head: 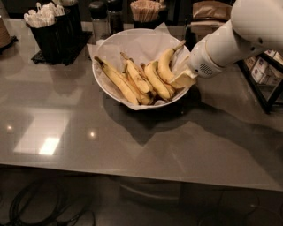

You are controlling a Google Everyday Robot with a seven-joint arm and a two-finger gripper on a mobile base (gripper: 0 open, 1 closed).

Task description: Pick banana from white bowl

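Note:
The white bowl (142, 40), lined with crinkled white paper, stands on the grey table at the upper middle. The banana (164, 65) is curved, with its pale stem pointing up and right, and lies at the bowl's right side. A long straight banana (116, 80) and shorter spotted bananas (138, 78) lie to its left. My gripper (181, 79) reaches in over the bowl's right rim on the white arm (230, 39). It sits at the lower end of the curved banana, touching or very close to it.
A black caddy with white utensils (52, 27) stands at the back left, shakers (106, 17) and a holder of wooden sticks (146, 9) behind the bowl. A brown paper stack (212, 10) and a black rack (265, 81) are at the right. The table's front edge (132, 174) is near.

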